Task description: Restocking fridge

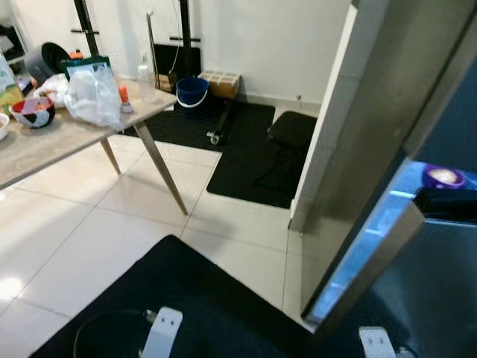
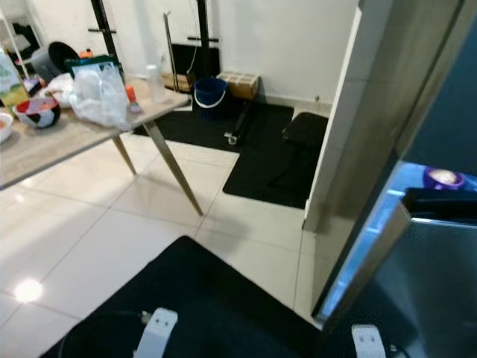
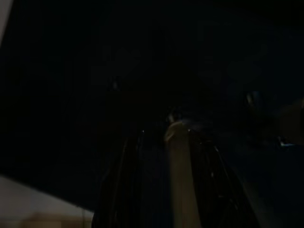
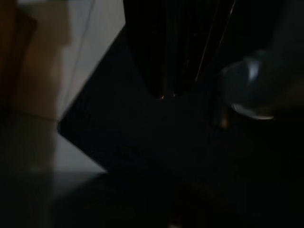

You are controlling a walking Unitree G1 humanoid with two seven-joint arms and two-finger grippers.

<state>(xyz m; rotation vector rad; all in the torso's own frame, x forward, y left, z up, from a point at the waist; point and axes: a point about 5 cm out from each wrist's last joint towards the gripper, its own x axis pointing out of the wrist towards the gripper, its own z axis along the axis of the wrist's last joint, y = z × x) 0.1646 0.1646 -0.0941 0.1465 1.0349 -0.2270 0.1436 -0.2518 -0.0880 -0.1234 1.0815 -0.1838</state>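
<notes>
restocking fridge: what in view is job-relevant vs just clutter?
Job:
fridge door, open
purple bowl on the lit fridge shelf
plastic bag and red bowl on the table

Clutter:
blue bucket
cardboard box
black mats

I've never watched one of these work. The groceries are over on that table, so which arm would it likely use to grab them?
Probably the left. The table with the plastic bag lies to the robot's left, while the open fridge is on its right. Both arms hang low for now, and the robot would need to walk closer first.
</notes>
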